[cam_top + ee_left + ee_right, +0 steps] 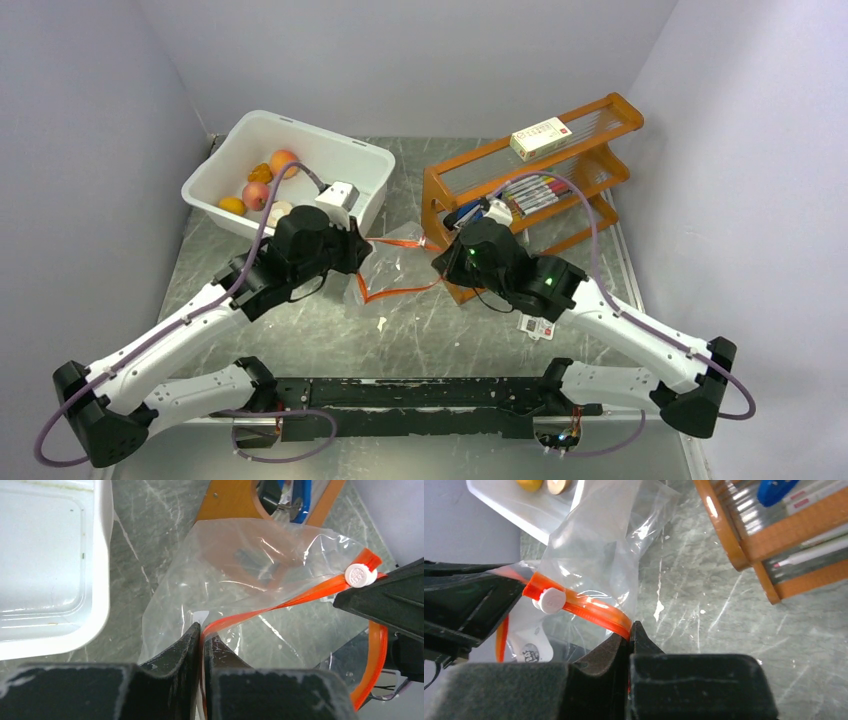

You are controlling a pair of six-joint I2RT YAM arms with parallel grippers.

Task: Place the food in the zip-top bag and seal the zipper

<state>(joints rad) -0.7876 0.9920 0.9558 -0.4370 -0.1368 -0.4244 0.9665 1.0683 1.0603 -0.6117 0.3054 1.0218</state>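
A robotics lab test cell: a left arm (170,335) and a right arm (620,320), white and black, stand bolted to a black rail (420,395) at the near edge of a grey marbled table (450,335), boxed in on three sides by plain pale walls (400,50). Purple cables (268,215) loop from the arms and a green light (548,281) glows on the right one. The props are few and plain: a white tub (320,132) of fruits (257,195), an orange rack (436,200) of markers (535,192), a clear bag (385,265).
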